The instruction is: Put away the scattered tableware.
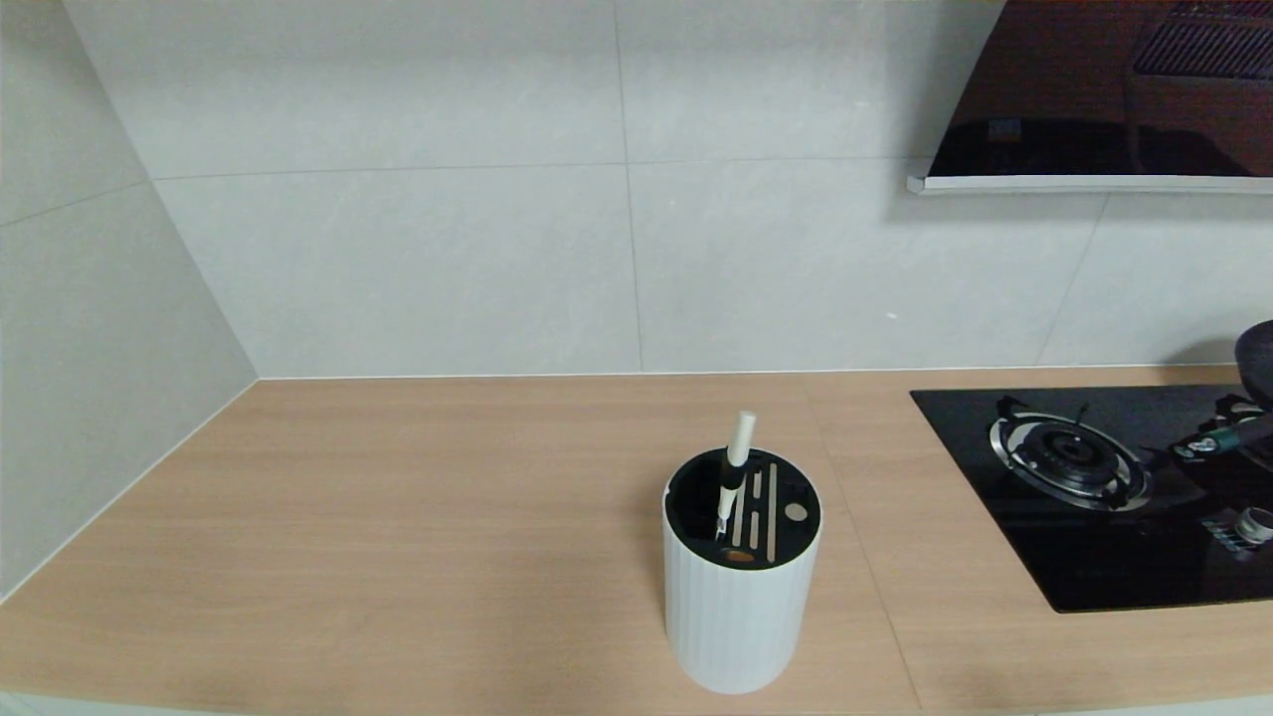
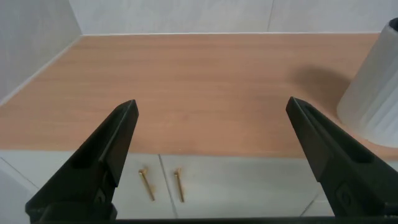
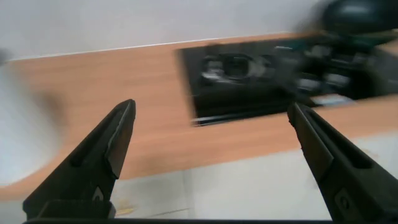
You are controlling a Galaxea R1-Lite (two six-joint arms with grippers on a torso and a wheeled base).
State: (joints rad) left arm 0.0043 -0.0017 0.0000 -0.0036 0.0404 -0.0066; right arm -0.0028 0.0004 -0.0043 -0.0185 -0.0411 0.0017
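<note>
A white ribbed utensil holder with a black slotted top stands near the front edge of the wooden counter. A utensil with a white handle stands upright in one of its openings. In the left wrist view my left gripper is open and holds nothing, low in front of the counter's edge, with the utensil holder off to one side. My right gripper is open too, also before the counter's front edge, facing the hob.
A black gas hob with a burner ring is set into the counter at the right, and a dark pan sits at its far right. A range hood hangs above. Tiled walls close the back and left. Cabinet doors with brass handles lie below the counter.
</note>
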